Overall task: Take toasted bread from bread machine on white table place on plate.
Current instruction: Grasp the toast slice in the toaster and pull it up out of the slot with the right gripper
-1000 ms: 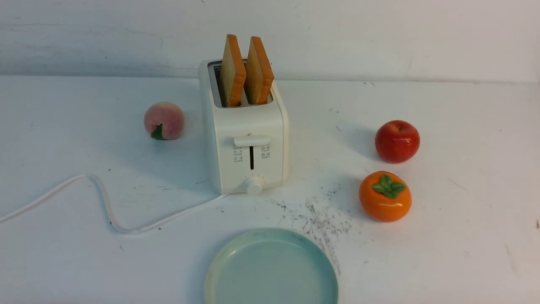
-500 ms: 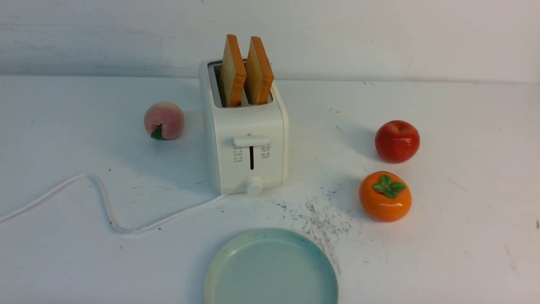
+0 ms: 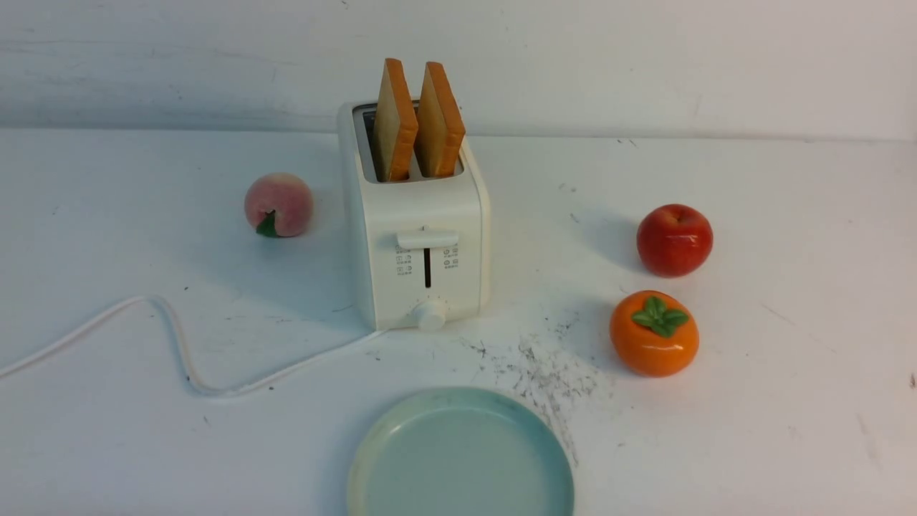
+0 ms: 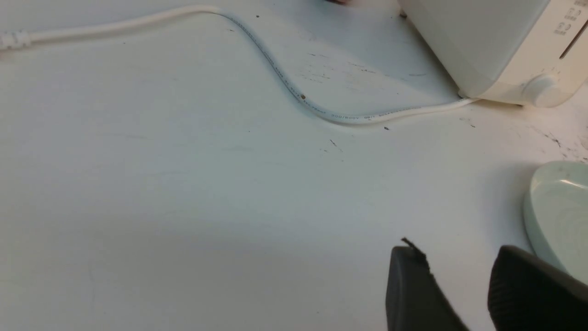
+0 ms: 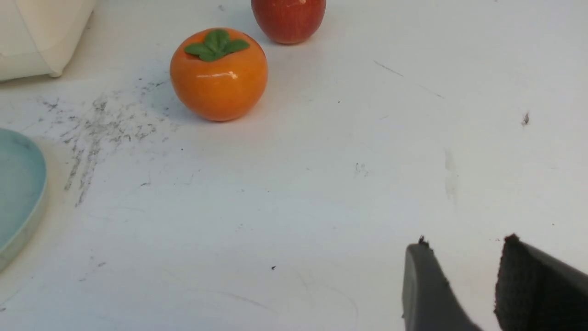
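Front view is showing the toasted bread [image 3: 394, 122] as two slices standing upright, one in each slot of the bread machine [image 3: 423, 229]. Both are sticking out high above its top, so I am judging that they are popped up and offering their upper halves for a pinch. Their faces are looking pale tan and their crust edges orange-brown (both alike, as far as I am seeing). The lever [image 3: 427, 238] is sitting at the upper end of its slit, which is agreeing with this.

The plate [image 3: 458, 459] is waiting bare just in front of the machine, probably to keep the carry short. On the white table [image 3: 788, 287] a peach [image 3: 279, 204] is lying to the left, and an apple [image 3: 674, 239] and a persimmon [image 3: 654, 333] to the right, all well apart from that route.

The left gripper [image 4: 457, 257] and the right gripper [image 5: 464, 246] are hanging over bare table on either side of the plate, each with jaws apart and nothing between them.
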`<state>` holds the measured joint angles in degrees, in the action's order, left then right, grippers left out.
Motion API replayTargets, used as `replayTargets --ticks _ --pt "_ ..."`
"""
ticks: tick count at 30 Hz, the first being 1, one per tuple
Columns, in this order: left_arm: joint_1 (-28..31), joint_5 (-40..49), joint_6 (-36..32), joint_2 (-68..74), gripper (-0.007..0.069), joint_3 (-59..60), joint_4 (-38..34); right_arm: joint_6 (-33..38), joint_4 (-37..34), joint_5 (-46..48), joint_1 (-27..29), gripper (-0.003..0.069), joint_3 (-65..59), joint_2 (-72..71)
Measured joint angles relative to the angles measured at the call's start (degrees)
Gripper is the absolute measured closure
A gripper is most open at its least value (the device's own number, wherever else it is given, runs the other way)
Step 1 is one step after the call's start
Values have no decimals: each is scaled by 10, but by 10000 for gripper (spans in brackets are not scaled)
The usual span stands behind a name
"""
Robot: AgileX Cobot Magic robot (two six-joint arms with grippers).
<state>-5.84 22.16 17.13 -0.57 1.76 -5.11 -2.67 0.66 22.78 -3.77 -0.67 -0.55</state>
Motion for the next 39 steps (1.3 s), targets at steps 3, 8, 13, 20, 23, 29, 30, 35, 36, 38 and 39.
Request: replayTargets --ticks 3,8,13,20,23,29,30,35,36,38,39 --pt "0 0 0 0 380 0 0 0 0 0 0 419 0 0" --pt "0 0 0 0 380 0 0 0 1 0 0 419 0 0" --pt "0 0 0 0 380 0 0 -18 -34 -17 0 419 -2 0" --pt "0 0 0 0 384 0 0 -130 -232 -55 0 419 -7 0" --pt "0 0 0 0 384 0 0 -157 -302 -64 0 419 -7 0" --pt "0 0 0 0 384 0 0 -165 -383 -120 0 419 -7 0" --pt "0 0 0 0 384 0 0 -165 -383 -122 0 419 -7 0" --pt "0 0 0 0 383 0 0 -154 -443 -139 0 425 2 0" --pt "0 0 0 0 383 0 0 -141 -444 -139 0 436 12 0" --pt "0 0 0 0 383 0 0 -108 -443 -140 0 461 34 0" --pt "0 0 0 0 383 0 0 -98 -443 -141 0 470 40 0"
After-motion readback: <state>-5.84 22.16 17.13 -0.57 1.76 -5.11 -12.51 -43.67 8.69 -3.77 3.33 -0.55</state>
